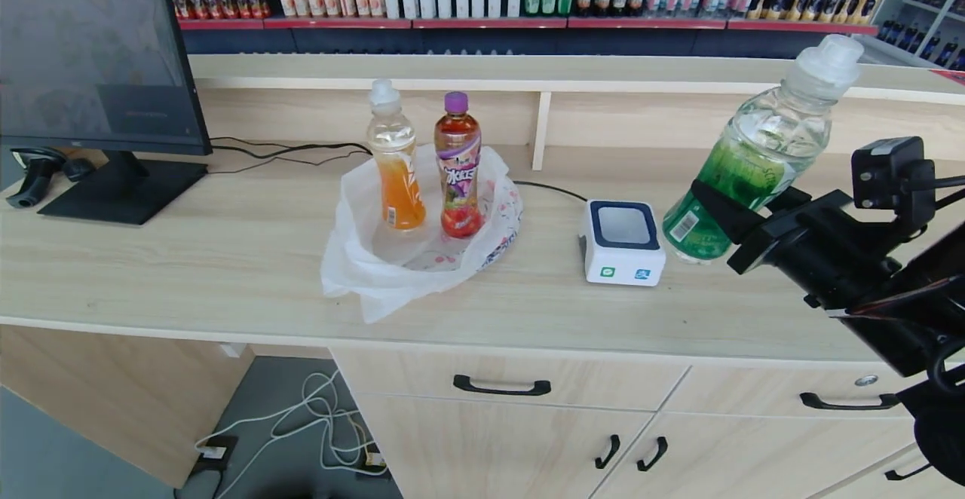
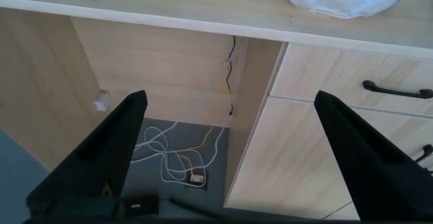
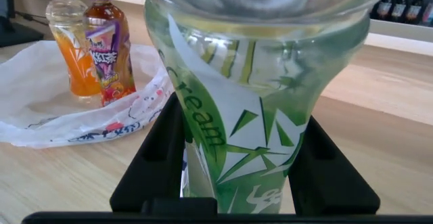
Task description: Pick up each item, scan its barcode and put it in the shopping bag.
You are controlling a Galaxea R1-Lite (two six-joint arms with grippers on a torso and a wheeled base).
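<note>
Counter (image 1: 226, 258): hard top, so a dropped bottle would likely roll off.
Shopping bag (image 1: 362, 273), left of centre: slumped and low-walled. Its rim could snag the incoming bottle.
Green-label bottle (image 1: 754, 160): tilted, just right of the scanner. The right gripper (image 1: 727, 231) is clamped around its lower body. The grip is low and the weight sits high, so it may pivot or slip in the jaws.
Left gripper (image 2: 226, 99): spread wide, empty, low by the cabinet front, too far off to help.
Scanner (image 1: 623, 241): base of the bottle could clip it on the sweep.
Orange drink bottle (image 1: 396, 175) and purple-capped bottle (image 1: 458, 175): upright in the bag, close together, easy to topple.
Barcode (image 1: 682, 225): not facing the scanner window, so it may misread.
</note>
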